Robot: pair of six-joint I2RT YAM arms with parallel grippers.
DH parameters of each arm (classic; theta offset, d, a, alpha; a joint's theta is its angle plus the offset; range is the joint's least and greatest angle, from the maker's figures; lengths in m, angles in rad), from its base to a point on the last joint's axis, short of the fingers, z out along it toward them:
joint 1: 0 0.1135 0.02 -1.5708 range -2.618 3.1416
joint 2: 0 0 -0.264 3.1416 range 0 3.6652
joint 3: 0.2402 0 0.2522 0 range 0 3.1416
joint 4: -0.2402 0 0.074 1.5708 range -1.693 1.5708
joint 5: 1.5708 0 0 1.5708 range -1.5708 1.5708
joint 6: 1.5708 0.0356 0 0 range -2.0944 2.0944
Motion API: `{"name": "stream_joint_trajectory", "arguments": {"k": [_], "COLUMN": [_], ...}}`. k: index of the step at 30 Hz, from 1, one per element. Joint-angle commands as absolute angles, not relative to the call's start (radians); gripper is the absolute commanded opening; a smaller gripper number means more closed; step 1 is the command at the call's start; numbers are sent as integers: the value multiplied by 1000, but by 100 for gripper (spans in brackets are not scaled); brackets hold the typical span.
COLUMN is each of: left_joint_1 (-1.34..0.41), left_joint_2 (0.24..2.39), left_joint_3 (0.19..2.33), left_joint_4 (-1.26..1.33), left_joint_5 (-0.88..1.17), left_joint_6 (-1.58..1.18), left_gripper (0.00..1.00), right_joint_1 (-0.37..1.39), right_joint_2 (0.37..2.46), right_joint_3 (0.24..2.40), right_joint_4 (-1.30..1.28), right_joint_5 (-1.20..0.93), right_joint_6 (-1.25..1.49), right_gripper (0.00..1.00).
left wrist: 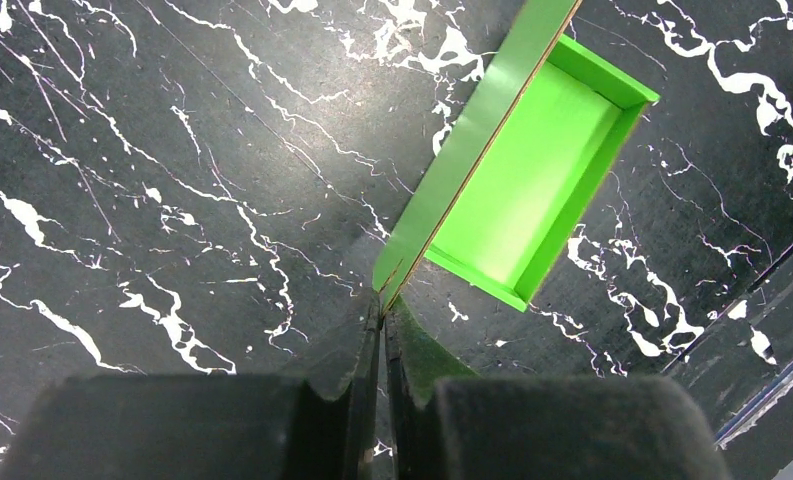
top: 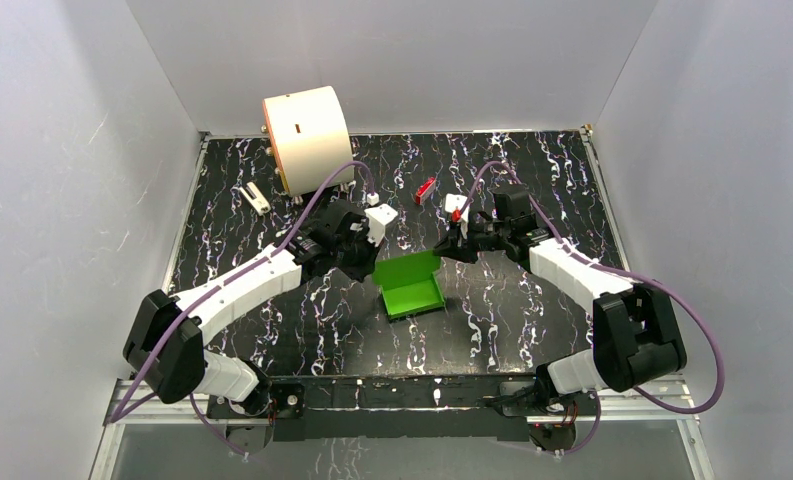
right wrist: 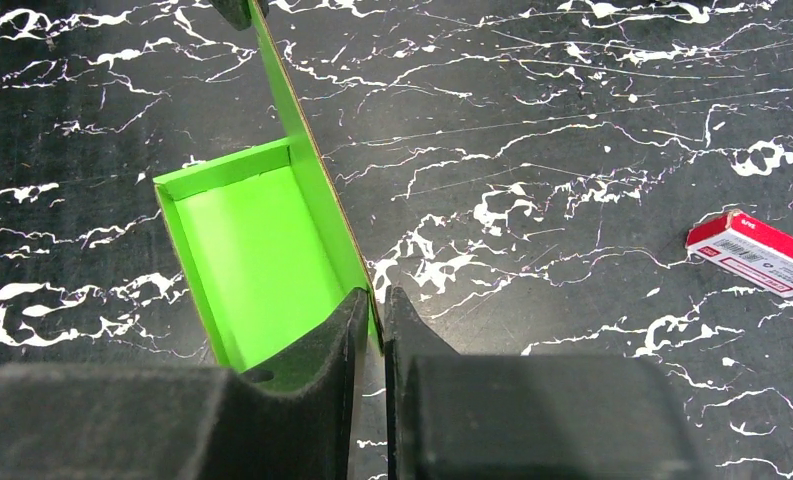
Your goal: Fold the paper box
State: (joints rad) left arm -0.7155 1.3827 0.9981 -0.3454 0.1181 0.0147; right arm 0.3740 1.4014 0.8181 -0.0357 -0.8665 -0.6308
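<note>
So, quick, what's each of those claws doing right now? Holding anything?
Left gripper: closed, pinching one end of the paper box by its upright flap.
Right gripper: closed, pinching the other end of that flap.

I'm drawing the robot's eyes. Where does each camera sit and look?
Top external: above and behind the robot, looking down at left arm, right arm, table, paper box.
Left wrist: on the left arm, facing down; left gripper pinches the box's flap.
Right wrist: on the right arm, facing down; right gripper pinches the same flap.
Shared: all three show the paper box.
</note>
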Motion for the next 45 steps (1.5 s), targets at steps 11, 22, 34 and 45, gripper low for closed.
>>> {"name": "stream_joint_trajectory", "arguments": {"k": [11,22,34,45], "left_joint_1": [-706,-708,-728,-734], "left_joint_2": [1376,1381,1334,1332], "left_joint_3": [1064,1095,992,973], "left_joint_4": [-348,-316,-144,-127], "left_joint_5": [87,-71,-152,-149], "left_joint_6": [-33,-198,-363,-277], "left_gripper": [0,0,0,7], "right_joint_1": [377,564,757,828], "right_joint_2": [1343,1248,1338,1358], "right_joint_3": [777,751,822,815], "right_joint_4": [34,126,117,156], "right_joint_5": [-863,-330,205,231], "right_joint_6": [-544,-284,-13,-72], "right_gripper": [3,0,0,0]}}
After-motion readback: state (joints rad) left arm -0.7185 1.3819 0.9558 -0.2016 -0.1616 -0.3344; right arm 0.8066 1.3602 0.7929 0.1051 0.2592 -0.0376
